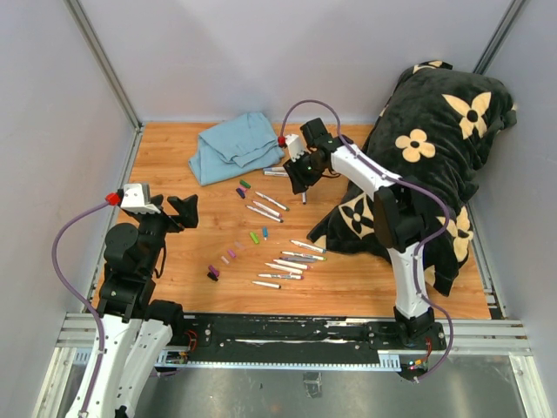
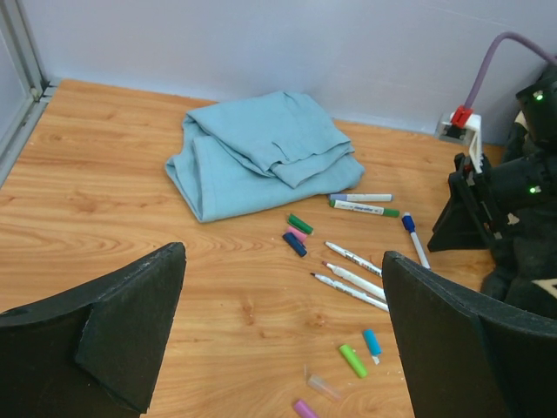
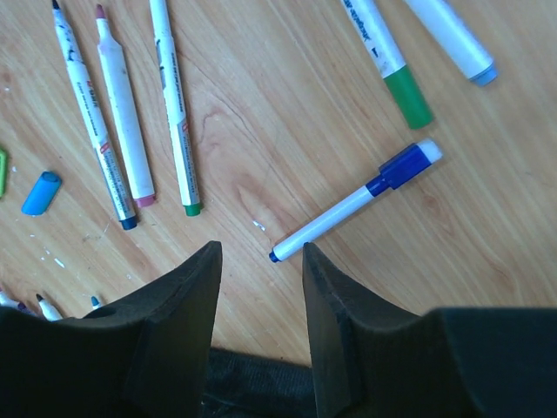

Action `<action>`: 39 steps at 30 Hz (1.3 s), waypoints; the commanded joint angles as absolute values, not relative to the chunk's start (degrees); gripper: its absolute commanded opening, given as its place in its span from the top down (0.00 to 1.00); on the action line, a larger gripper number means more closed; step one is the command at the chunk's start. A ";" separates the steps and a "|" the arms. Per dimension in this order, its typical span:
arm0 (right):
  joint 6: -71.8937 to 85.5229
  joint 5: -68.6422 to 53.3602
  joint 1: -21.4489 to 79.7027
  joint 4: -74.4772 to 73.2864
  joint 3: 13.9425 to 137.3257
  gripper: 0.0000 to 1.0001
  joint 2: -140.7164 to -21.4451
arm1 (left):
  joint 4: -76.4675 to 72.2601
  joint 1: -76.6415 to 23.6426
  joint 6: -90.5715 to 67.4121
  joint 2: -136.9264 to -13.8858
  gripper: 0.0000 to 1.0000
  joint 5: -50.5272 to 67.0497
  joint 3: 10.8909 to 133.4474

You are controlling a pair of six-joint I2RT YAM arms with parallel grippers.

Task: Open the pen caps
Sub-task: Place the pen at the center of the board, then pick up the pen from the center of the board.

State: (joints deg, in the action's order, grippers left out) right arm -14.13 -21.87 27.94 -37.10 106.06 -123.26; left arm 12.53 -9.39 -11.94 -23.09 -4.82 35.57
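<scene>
My right gripper (image 3: pixel 261 252) is open and low over the wood floor; it also shows in the top view (image 1: pixel 300 183). A white marker (image 3: pixel 335 218) with a blue cap (image 3: pixel 405 165) lies flat, its bare end at the tip of the right finger (image 3: pixel 326 287). Two more capped markers, one green-capped (image 3: pixel 407 94), lie beyond it. Loose pen caps lie about: green (image 2: pixel 300 224), pink (image 2: pixel 297 233), dark blue (image 2: pixel 294 245), light green (image 2: pixel 352 360), light blue (image 2: pixel 372 341). My left gripper (image 2: pixel 283 261) is open and empty, off to the left in the top view (image 1: pixel 184 212).
A folded light-blue cloth (image 1: pixel 235 146) lies at the back. A black cushion with cream flowers (image 1: pixel 426 165) fills the right side. Several uncapped markers (image 1: pixel 291 261) lie mid-floor, and three (image 3: pixel 122 113) lie left of my right gripper. Grey walls enclose the floor.
</scene>
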 commanded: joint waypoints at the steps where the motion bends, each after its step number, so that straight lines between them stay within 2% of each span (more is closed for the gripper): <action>1: -12.18 -22.37 27.33 -36.92 107.81 0.57 -125.91 | 10.63 -9.14 -10.98 -22.89 0.02 -4.43 36.12; 39: -9.14 -20.21 27.24 -36.41 108.62 0.56 -130.73 | 10.20 -9.05 -10.84 -23.43 0.01 -3.60 35.87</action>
State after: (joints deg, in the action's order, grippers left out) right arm -10.15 -20.95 27.94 -36.56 107.18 -129.36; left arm 12.21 -9.39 -11.79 -23.29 -4.14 35.57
